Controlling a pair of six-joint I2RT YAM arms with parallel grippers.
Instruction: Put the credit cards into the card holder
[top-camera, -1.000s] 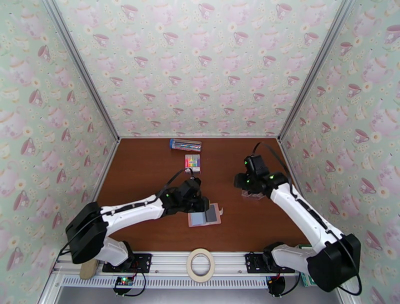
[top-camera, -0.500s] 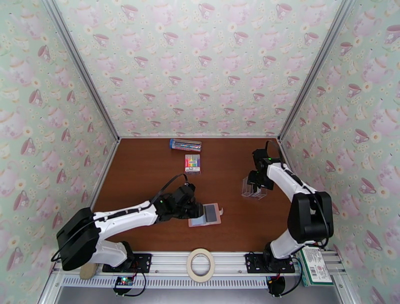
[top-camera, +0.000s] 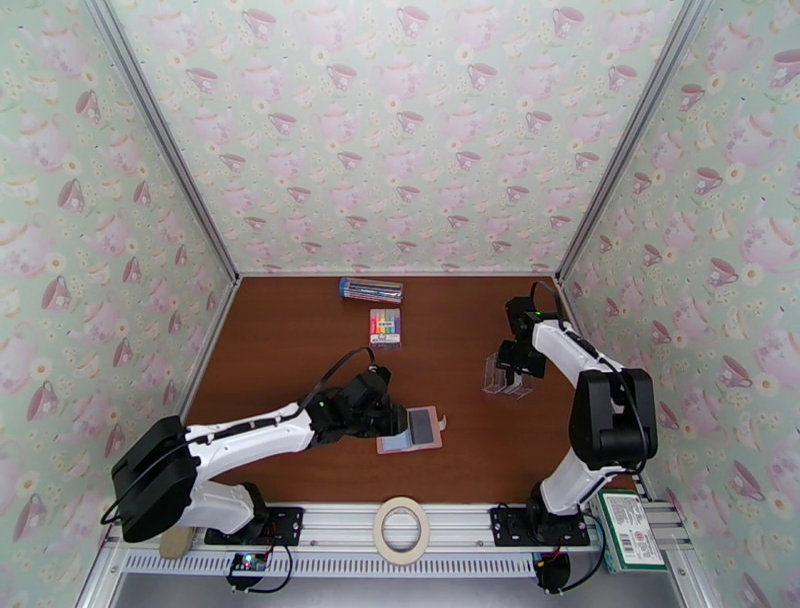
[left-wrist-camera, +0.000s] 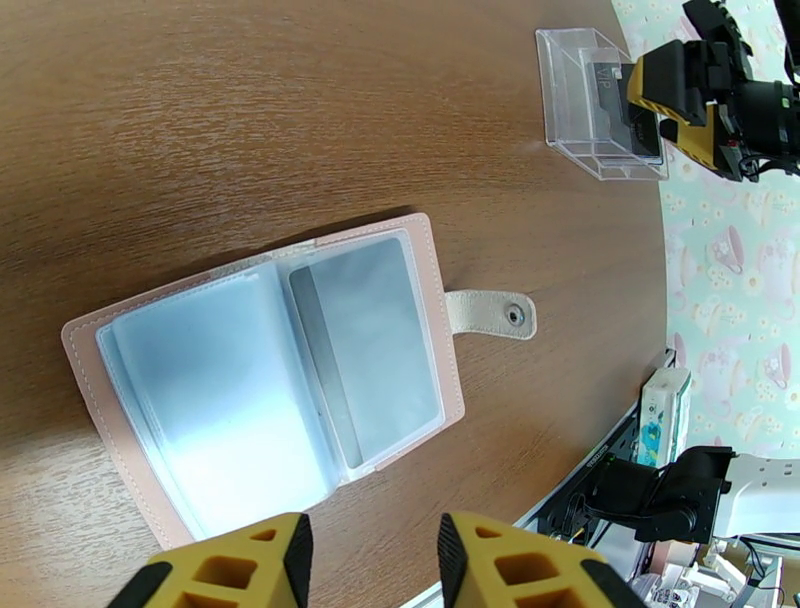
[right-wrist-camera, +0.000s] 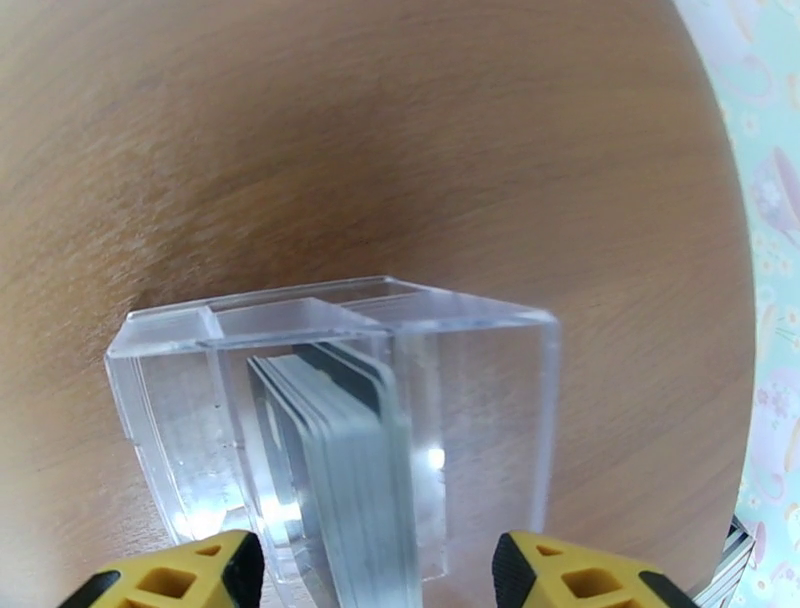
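Observation:
The pink card holder (top-camera: 412, 430) lies open and flat on the brown table, its grey-blue pockets (left-wrist-camera: 270, 370) facing up and its snap strap (left-wrist-camera: 490, 313) out to the side. My left gripper (top-camera: 385, 420) hovers over its left edge, open (left-wrist-camera: 365, 560), with nothing between its fingers. The credit cards (right-wrist-camera: 340, 450) stand on edge as a stack inside a clear plastic box (top-camera: 505, 378), also seen in the left wrist view (left-wrist-camera: 595, 105). My right gripper (right-wrist-camera: 375, 580) hangs just above that box, open, one yellow finger on each side of the stack and apart from it.
A pack of rainbow markers (top-camera: 385, 325) and a long blue-ended pen box (top-camera: 371, 290) lie toward the back of the table. A tape roll (top-camera: 401, 530) sits on the front rail. A green carton (top-camera: 625, 540) stands by the right arm's base.
The right arm swung its elbow back away from the front right corner, its gripper staying over the clear box. The left gripper drew back slightly to the left off the card holder.

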